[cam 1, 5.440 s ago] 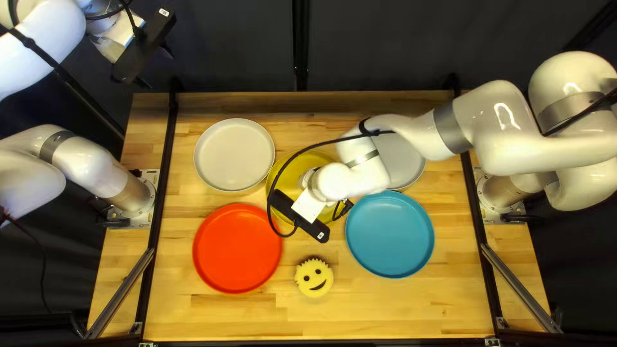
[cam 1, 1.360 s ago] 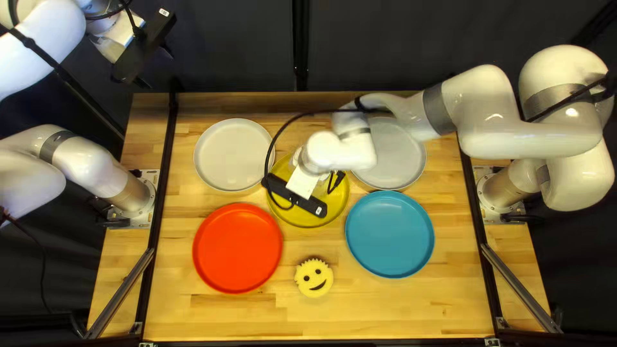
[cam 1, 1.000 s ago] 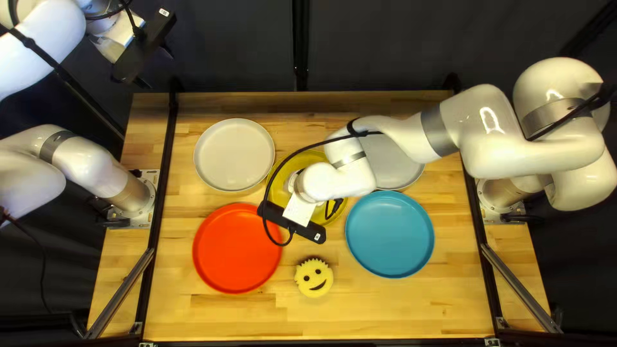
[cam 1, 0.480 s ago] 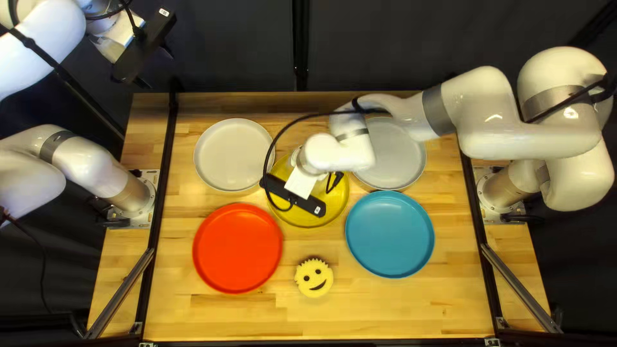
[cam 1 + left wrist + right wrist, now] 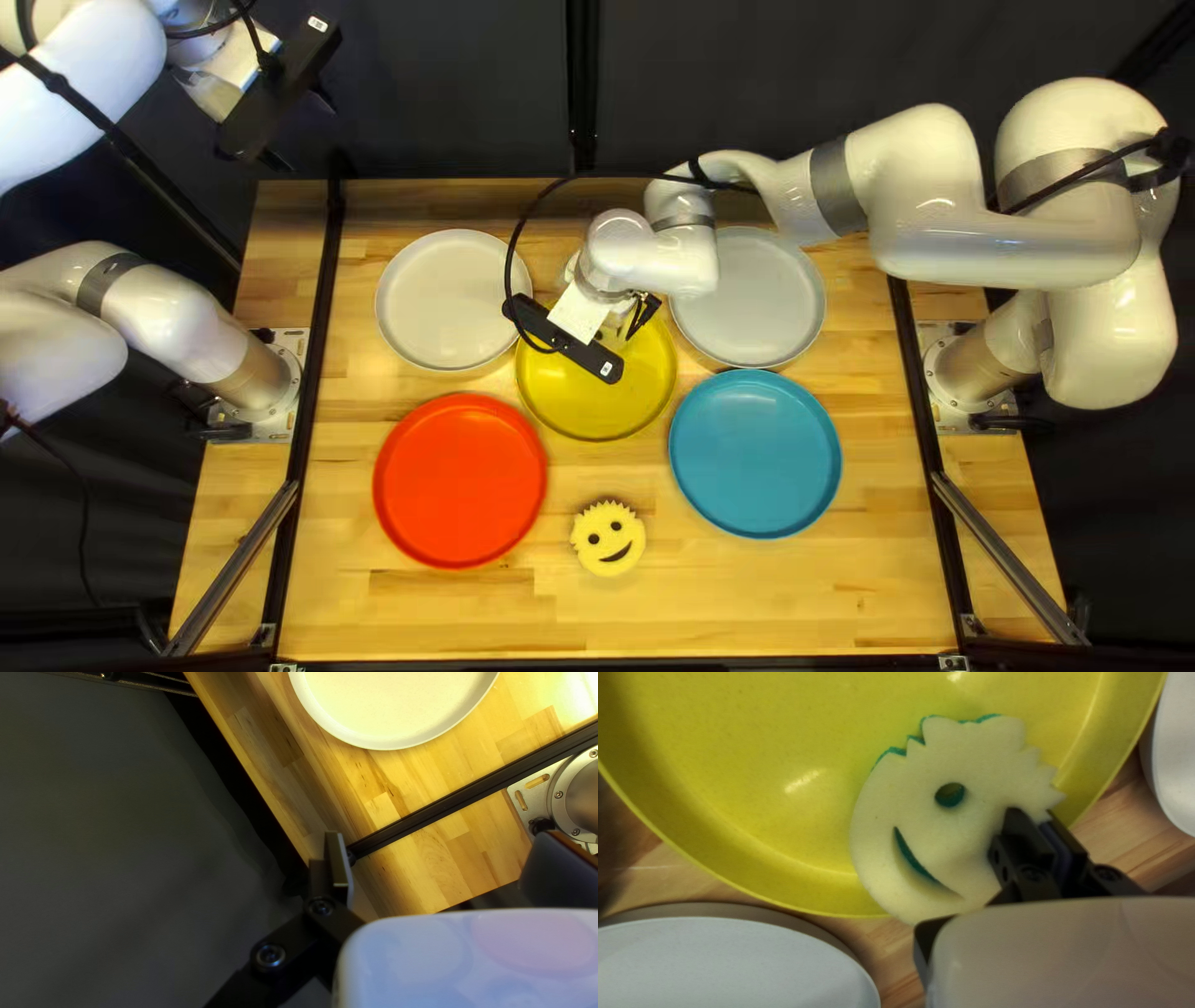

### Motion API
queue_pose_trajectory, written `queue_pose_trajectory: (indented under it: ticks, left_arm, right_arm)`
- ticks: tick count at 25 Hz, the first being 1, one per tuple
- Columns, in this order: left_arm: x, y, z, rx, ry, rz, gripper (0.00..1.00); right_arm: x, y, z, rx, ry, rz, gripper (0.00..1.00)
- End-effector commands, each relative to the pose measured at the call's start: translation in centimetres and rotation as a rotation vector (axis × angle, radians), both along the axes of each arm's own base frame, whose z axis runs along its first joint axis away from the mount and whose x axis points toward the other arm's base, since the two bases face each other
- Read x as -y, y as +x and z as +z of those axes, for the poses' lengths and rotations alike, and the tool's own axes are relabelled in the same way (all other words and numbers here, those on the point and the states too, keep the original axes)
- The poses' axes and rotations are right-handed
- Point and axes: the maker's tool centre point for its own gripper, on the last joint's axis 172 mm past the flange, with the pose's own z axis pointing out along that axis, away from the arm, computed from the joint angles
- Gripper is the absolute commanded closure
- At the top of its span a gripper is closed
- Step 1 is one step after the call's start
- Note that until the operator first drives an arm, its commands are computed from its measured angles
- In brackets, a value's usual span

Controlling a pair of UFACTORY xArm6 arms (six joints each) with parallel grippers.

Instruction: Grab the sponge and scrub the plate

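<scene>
Over the far part of the yellow plate [image 5: 600,405] is my right gripper [image 5: 580,314], its fingertips hidden from above. In the right wrist view that gripper [image 5: 1041,835] is shut on a pale smiley sponge [image 5: 965,840] with a green underside, pinched near its spiky edge. The sponge overlaps the yellow plate's [image 5: 747,790] rim; contact with it cannot be told. A second smiley sponge [image 5: 609,538] lies on the table in front of the yellow plate. My left gripper [image 5: 305,135] hangs empty beyond the table's far left corner; in its wrist view the gripper [image 5: 445,868] is open.
Around the yellow plate lie a white plate [image 5: 453,300], a red plate [image 5: 459,480], a blue plate [image 5: 754,453] and a grey plate [image 5: 756,299]. Black rails [image 5: 314,398] run along both table sides. My right arm crosses above the grey plate's far side.
Over the last second my right gripper has moved from the yellow plate's near side toward its far side, uncovering more of the plate. The left arm and the sponge on the table have stayed still.
</scene>
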Motion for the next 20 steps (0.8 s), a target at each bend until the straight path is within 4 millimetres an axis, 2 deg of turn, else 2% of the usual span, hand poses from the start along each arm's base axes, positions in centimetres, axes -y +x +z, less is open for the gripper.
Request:
queue_pose_trajectory:
  ticks: [1, 5, 7, 8, 9, 10, 14, 15, 17, 20]
  left_arm:
    - [0.0, 0.0, 0.0, 0.0, 0.0, 0.0, 0.0]
    - [0.0, 0.0, 0.0, 0.0, 0.0, 0.0, 0.0]
    - [0.0, 0.0, 0.0, 0.0, 0.0, 0.0, 0.0]
    - [0.0, 0.0, 0.0, 0.0, 0.0, 0.0, 0.0]
    - [0.0, 0.0, 0.0, 0.0, 0.0, 0.0, 0.0]
    - [0.0, 0.0, 0.0, 0.0, 0.0, 0.0, 0.0]
    - [0.0, 0.0, 0.0, 0.0, 0.0, 0.0, 0.0]
    - [0.0, 0.0, 0.0, 0.0, 0.0, 0.0, 0.0]
    - [0.0, 0.0, 0.0, 0.0, 0.0, 0.0, 0.0]
    - [0.0, 0.0, 0.0, 0.0, 0.0, 0.0, 0.0]
  right_arm:
    - [3.8, -1.3, 1.3, 0.017, 0.031, -0.076, 1.0]
    - [8.2, -2.2, 1.5, 0.037, 0.061, -0.158, 1.0]
    - [11.2, -2.7, 1.6, 0.052, 0.075, -0.211, 1.0]
    - [11.8, -2.8, 1.6, 0.056, 0.078, -0.224, 1.0]
    - [13.8, -2.9, 1.5, 0.064, 0.081, -0.25, 1.0]
    - [14.3, -2.9, 1.4, 0.068, 0.082, -0.261, 1.0]
    - [18.8, -2.4, 0.9, 0.077, 0.074, -0.334, 1.0]
    - [19.3, -2.3, 0.8, 0.078, 0.074, -0.345, 0.41]
    - [21.2, -2.4, 0.6, 0.074, 0.071, -0.389, 0.0]
    - [23.0, -3.8, 0.7, 0.063, 0.071, -0.441, 0.0]
